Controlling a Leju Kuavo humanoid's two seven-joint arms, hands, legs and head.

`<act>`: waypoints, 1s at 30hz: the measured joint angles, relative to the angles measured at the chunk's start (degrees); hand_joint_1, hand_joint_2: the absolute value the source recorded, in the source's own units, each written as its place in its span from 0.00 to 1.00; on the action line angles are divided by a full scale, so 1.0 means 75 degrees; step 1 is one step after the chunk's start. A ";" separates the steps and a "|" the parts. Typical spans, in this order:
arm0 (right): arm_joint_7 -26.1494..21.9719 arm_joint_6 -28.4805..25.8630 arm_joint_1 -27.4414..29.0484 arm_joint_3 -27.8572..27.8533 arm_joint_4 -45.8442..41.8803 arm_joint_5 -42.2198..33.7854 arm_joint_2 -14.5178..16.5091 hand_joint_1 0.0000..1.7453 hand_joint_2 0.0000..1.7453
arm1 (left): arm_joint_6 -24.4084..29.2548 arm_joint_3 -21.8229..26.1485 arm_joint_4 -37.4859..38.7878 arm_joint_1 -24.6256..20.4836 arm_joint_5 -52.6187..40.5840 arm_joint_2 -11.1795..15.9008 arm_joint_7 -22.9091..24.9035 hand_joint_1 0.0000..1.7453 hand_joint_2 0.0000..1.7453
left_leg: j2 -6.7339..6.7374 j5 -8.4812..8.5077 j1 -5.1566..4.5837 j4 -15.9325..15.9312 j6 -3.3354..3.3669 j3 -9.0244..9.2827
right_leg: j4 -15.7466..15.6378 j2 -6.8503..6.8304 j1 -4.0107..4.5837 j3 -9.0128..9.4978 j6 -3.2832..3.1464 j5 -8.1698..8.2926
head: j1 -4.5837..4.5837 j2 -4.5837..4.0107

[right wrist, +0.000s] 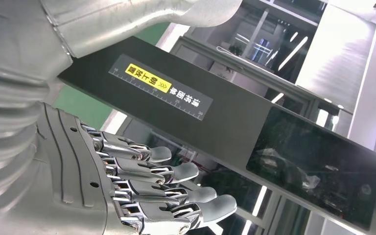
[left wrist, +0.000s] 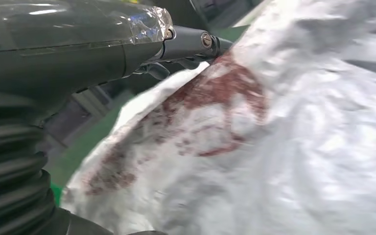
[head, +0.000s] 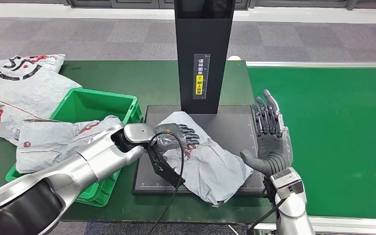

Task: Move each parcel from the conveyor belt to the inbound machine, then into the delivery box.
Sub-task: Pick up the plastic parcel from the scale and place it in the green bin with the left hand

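Currently left robot hand rests on the grey parcel lying on the scanner plate; grip can't be confirmed. Right robot hand is beside the parcel, fingers spread, holding nothing.

A parcel lies on the scanner plate, before the upright column. Left of the plate sits the crate with another parcel in it. Conveyor belt runs along the right.
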 joint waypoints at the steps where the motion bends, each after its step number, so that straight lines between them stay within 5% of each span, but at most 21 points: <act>1: -0.0001 0.0001 -0.0015 0.0000 0.0021 -0.0001 -0.0001 0.00 1.00 | 0.0009 -0.0055 0.0007 0.0045 0.0035 -0.0047 -0.0011 0.00 1.00 | 0.0000 0.0000 0.0000 0.0000 0.0000 0.0000 | 0.0000 0.0000 0.0000 0.0000 0.0000 0.0000 | 0.0000 0.0000; 26: -0.0010 0.0007 -0.0237 0.0003 0.0301 0.0002 -0.0024 0.00 1.00 | 0.0364 -0.0652 0.0198 0.0261 0.0572 -0.0562 0.0066 0.00 1.00 | -0.0004 0.0000 0.0000 0.0000 0.0001 -0.0003 | 0.0000 -0.0005 -0.0003 0.0000 0.0000 0.0000 | 0.0000 0.0000; 27: -0.0010 0.0005 -0.0238 0.0004 0.0302 0.0003 -0.0024 0.00 1.00 | 0.0399 -0.0666 0.0224 0.0279 0.0620 -0.0616 0.0083 0.14 1.00 | -0.0005 0.0000 0.0000 0.0000 0.0001 -0.0003 | 0.0000 -0.0006 -0.0003 0.0000 0.0000 0.0000 | 0.0000 0.0000; 30: -0.0010 0.0002 -0.0238 0.0028 0.0302 0.0004 -0.0024 0.00 1.00 | 0.0525 -0.0710 0.0343 0.0342 0.0755 -0.0797 0.0129 0.89 1.00 | -0.0006 0.0000 0.0000 0.0000 0.0001 -0.0004 | 0.0000 -0.0007 -0.0003 0.0000 0.0000 0.0000 | 0.0000 0.0000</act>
